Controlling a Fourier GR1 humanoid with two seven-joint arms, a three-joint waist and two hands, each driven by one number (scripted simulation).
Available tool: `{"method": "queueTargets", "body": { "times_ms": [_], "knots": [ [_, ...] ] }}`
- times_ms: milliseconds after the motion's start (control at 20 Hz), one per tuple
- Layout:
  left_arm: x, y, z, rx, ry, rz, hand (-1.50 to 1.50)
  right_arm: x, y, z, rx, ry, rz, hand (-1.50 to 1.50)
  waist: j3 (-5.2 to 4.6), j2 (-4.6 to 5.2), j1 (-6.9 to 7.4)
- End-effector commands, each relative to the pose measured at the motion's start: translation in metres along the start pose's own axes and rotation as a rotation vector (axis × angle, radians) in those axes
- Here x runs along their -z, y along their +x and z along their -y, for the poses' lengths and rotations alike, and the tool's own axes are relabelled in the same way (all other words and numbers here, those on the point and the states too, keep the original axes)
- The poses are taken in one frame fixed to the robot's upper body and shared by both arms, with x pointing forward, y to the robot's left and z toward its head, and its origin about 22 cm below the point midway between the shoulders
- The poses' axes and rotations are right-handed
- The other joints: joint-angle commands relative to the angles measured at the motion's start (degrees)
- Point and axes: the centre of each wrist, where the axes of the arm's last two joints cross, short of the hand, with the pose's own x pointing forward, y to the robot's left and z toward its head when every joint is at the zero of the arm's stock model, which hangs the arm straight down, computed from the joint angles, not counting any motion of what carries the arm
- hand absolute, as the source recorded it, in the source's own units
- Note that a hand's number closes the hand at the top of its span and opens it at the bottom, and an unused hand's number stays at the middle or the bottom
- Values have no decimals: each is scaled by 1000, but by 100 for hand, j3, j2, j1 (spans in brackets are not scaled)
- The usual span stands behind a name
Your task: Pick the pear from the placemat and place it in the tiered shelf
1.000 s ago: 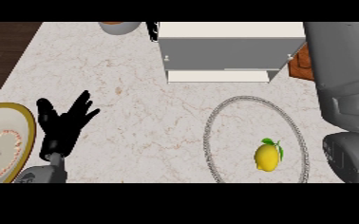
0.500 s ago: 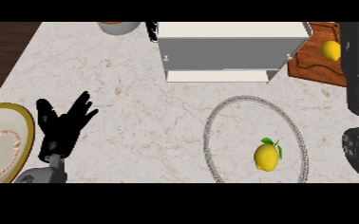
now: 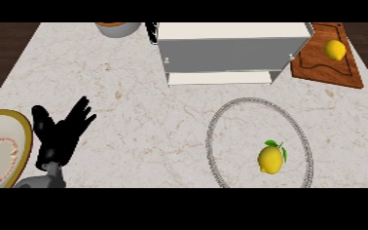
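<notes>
Head view: the left hand rests open at the lower left of the marble counter, fingers spread and pointing up, holding nothing; the right hand shows nowhere. Broad bare counter lies ahead of the hand and off to its right, as far as the round placemat, a pale disc with a grey beaded rim set well to the hand's right near the counter's front edge. On the mat's far-right part sits the yellow pear, leaf and stem up, apart from the hand. Just beside the hand on its left, a gold-rimmed plate is cut off by the frame's edge. Far ahead and to the right stands the white tiered shelf, boxy, its lower tier showing as a light strip under the top; the inside is hidden. Further right of it, a brown wooden cutting board carries a second yellow fruit, too small to tell apart. At the counter's back edge, a bowl is half cut off, and a dark object beside the shelf is hard to make out.
</notes>
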Motion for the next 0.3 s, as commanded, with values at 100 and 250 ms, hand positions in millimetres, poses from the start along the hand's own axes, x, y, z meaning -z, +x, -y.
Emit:
{"method": "queueTargets", "body": {
  "times_ms": [100,250],
  "knots": [
    [4,-7,-7,11,28,-33,0,19,7,85,29,29,-9,-150,-11,14,-18],
    [11,6,21,-5,-11,-25,0,24,-22,105,37,44,17,-150,-9,30,12]
  ]
}}
